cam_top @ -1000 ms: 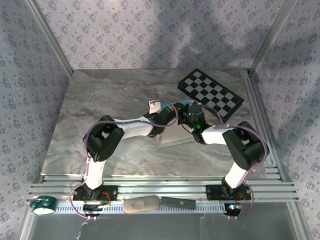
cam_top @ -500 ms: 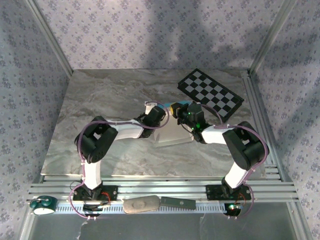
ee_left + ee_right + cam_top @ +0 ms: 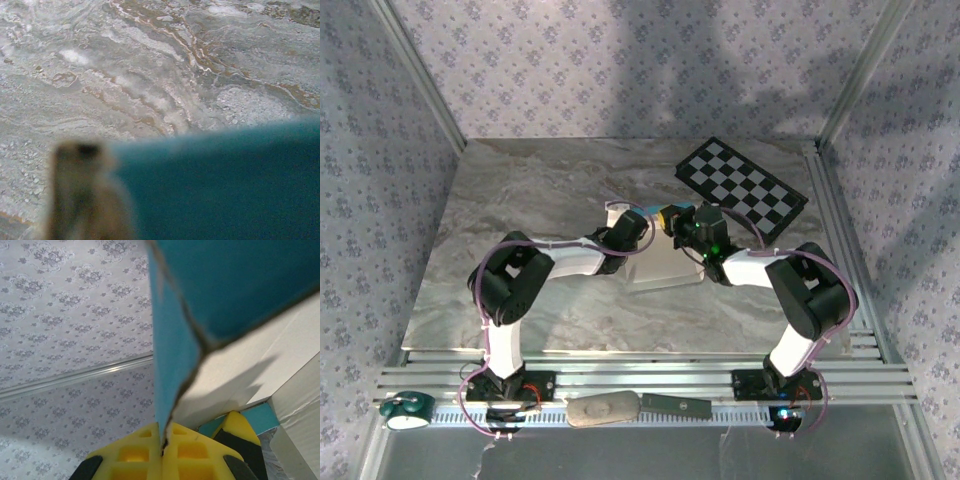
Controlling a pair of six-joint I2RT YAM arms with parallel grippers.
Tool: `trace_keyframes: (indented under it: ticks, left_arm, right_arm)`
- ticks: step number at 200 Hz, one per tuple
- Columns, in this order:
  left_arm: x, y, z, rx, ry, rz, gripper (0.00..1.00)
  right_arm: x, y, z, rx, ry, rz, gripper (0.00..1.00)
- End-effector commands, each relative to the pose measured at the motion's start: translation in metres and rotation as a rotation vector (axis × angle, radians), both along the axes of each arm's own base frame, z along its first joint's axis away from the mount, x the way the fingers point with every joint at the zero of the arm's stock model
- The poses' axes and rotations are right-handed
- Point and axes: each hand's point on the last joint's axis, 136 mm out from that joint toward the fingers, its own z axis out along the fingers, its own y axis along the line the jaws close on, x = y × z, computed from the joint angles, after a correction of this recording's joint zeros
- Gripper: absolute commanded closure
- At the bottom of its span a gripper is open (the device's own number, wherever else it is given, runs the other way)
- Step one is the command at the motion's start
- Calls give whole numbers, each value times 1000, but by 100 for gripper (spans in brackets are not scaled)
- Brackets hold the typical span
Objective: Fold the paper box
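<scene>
Where the two arms meet over the middle of the desk (image 3: pixel 520 200), their wrists cover much of the box (image 3: pixel 665 268) in the top view. A pale sheet portion lies flat on the desk between the arms. A small turquoise patch stands between the left tool (image 3: pixel 642 213) and the right tool (image 3: pixel 668 215).

In the left wrist view the box is a blurred turquoise panel, cut off by the lower and right edges. One finger (image 3: pixel 85 200) of the left tool appears beside it as an unfocused brown shape. The left tool is almost closed; whether it grips the card cannot be determined.

The right tool is closed, its yellow fingers (image 3: pixel 135 455) pinching a turquoise edge of the box. Above that grip, two turquoise faces meet at a creased corner, with white inner faces to the right. The upper part of the card is cut off by the frame.

The checkerboard (image 3: pixel 740 187) lies at the far right, apart from the box.
</scene>
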Motion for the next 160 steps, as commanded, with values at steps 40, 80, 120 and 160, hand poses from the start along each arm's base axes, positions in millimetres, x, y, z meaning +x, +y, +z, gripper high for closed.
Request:
trace_keyframes:
  ticks: [40, 80, 120, 160]
  left_arm:
    - [-4, 31, 4, 111, 18, 65, 100]
    - [-7, 46, 25, 79, 29, 26, 100]
    - [-6, 48, 47, 6, 101, -135, 100]
    - [-11, 42, 68, -180, 235, -317, 100]
  right_arm:
    - [-20, -1, 11, -127, -2, 78, 52]
    - [-36, -42, 73, -367, -172, 71, 34]
    - [-47, -98, 91, -558, -235, 28, 37]
    - [-60, -112, 112, -685, -284, 59, 38]
